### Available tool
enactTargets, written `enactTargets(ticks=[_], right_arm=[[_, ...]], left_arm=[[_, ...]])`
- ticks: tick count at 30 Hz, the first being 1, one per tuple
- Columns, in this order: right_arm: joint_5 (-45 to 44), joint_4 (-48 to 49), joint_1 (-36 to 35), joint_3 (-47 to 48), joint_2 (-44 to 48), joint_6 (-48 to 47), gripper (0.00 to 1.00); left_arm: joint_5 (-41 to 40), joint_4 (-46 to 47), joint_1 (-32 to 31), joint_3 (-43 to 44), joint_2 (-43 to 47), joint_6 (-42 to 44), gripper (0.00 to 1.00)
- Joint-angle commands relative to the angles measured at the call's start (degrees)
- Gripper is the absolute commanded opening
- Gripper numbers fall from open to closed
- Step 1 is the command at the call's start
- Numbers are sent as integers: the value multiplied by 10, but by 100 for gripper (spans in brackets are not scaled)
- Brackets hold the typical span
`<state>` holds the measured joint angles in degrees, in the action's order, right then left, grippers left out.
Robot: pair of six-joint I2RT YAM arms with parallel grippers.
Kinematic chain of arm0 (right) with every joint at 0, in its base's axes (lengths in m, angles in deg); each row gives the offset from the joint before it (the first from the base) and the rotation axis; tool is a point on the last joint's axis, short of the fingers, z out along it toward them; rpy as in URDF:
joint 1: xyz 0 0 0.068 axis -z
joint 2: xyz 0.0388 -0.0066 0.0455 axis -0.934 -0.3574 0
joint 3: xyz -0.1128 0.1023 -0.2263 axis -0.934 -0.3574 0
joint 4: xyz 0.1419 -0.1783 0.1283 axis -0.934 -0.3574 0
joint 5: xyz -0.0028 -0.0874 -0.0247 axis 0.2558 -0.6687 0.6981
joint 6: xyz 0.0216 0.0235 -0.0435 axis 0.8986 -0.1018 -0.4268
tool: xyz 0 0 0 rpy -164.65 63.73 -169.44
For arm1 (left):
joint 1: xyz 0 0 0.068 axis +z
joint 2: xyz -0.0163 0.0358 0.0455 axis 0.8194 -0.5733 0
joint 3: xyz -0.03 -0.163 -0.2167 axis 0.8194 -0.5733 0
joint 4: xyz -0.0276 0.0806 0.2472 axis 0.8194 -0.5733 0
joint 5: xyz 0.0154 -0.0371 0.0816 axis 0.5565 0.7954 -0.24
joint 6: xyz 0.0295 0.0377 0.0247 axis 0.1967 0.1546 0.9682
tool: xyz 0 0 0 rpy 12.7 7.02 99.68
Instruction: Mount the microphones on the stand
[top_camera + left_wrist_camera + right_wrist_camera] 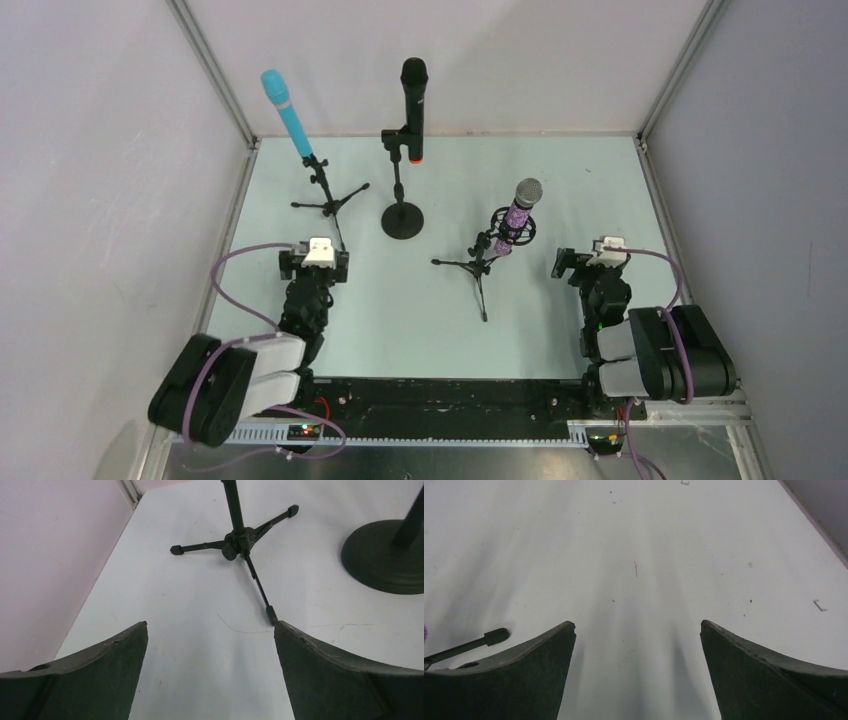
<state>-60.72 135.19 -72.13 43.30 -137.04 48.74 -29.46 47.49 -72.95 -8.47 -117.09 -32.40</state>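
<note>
The turquoise microphone (286,112) sits in a small tripod stand (325,196) at the back left. The black microphone with an orange end (414,105) is clipped in the round-base stand (402,218). The purple glitter microphone (520,212) sits in a shock-mount tripod stand (478,264). My left gripper (315,250) is open and empty near the left tripod, whose legs (240,540) show in the left wrist view beside the round base (387,555). My right gripper (598,256) is open and empty, right of the purple microphone's stand; one stand leg (471,644) shows at the left.
Grey enclosure walls stand on the left (100,180), back and right, with metal corner posts (215,75). The table (560,180) is pale green. A black strip with cables (450,395) runs along the near edge between the arm bases.
</note>
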Motion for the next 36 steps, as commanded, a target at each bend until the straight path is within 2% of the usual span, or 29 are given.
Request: enactTargets(ticks=[1,6,11,18,20,21,25,31,33,36], right_arm=[[15,32,-3,18,14,-15,99],[10,-19,-1,49,9,-16,99],[11,-92,5,88,8,-11,99],[37,-98,10,91,8,-15,99],[41,-101,11,93,8,-15,99],[43,-103,11,93,8,-15,99],[49,-106,13,96,8,-16,99],[61,-112,15,99,7,-16,99],[65,-115,18,100,7,-16,100],[66,-118,19,102,7,-16,100]], left_arm=[[-55,131,11,41,-74,40,100],[-41,126,27,40,-69,21,100],[44,65,69,49,-42,-4,100],[157,42,83,42,-17,12,100],[203,1,83,54,-5,32,100],[206,-28,83,59,-4,37,100],[165,-43,84,73,-3,15,100],[139,-95,83,68,73,-23,100],[159,-142,82,86,91,-46,100],[206,-132,82,95,76,-69,100]])
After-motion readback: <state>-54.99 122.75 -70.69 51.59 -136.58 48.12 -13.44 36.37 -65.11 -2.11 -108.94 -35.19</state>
